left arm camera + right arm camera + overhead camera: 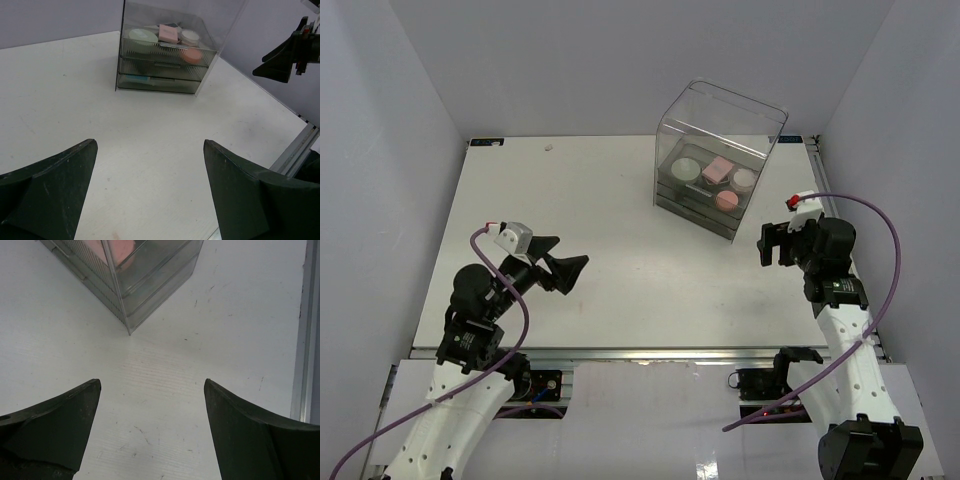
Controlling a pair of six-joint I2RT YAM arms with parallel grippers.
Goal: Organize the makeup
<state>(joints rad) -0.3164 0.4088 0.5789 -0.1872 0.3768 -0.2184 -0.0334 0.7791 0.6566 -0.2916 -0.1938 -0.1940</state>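
The makeup lies in the top of a clear box with grey drawers [672, 196]: a pale green round pad [685, 167], a pink square puff [718, 170], a white round piece [745, 178] and a pink round puff [726, 200]. The left wrist view shows them too: pad [142, 35], square puff [169, 33], round puff [191, 54]. Something white and blue [135, 78] shows through a lower drawer front. No brushes are in view. My left gripper [572, 251] [150, 145] is open and empty over the bare table, well short of the box. My right gripper [763, 248] [150, 382] is open and empty just right of the box corner [129, 325].
The white table [580, 210] is walled by grey panels at the back and sides. A metal rail [305, 340] runs along the right edge and another along the front [640, 353]. A small white speck [550, 147] lies at the far edge.
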